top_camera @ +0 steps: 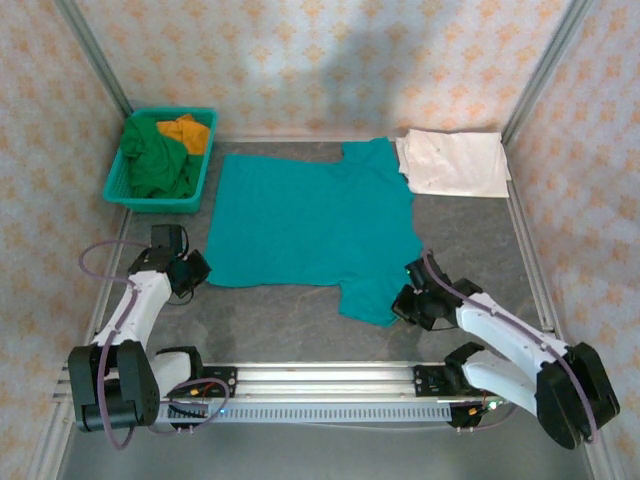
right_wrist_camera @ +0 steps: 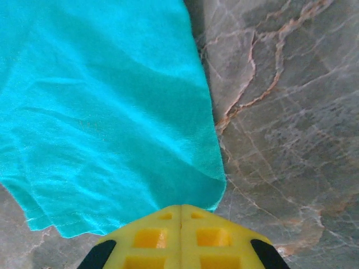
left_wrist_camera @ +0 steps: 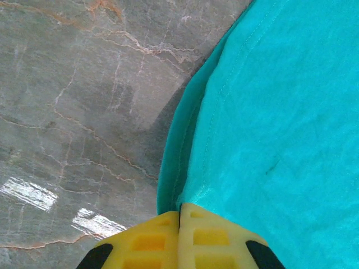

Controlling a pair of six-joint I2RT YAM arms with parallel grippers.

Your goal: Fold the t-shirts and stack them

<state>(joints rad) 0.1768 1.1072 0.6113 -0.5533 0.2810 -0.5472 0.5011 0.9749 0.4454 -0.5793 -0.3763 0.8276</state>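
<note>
A teal t-shirt (top_camera: 310, 215) lies spread flat in the middle of the table, with no print showing. My left gripper (top_camera: 200, 268) is at the shirt's near-left hem corner. In the left wrist view its yellow jaws (left_wrist_camera: 180, 208) are pressed together on the edge of the teal cloth (left_wrist_camera: 280, 112), which rises into them. My right gripper (top_camera: 405, 300) is at the near-right sleeve. Its jaws (right_wrist_camera: 180, 208) are shut just above the corner of the teal sleeve (right_wrist_camera: 101, 112). A folded white t-shirt (top_camera: 452, 162) lies at the back right. Dark green (top_camera: 155, 165) and orange (top_camera: 185, 130) t-shirts are bunched in the basket.
The teal plastic basket (top_camera: 118, 188) stands at the back left, beside the teal shirt's far-left corner. Patterned walls with metal posts close in the grey marble table (top_camera: 280, 320) on three sides. A metal rail (top_camera: 320, 378) runs along the near edge between the arm bases.
</note>
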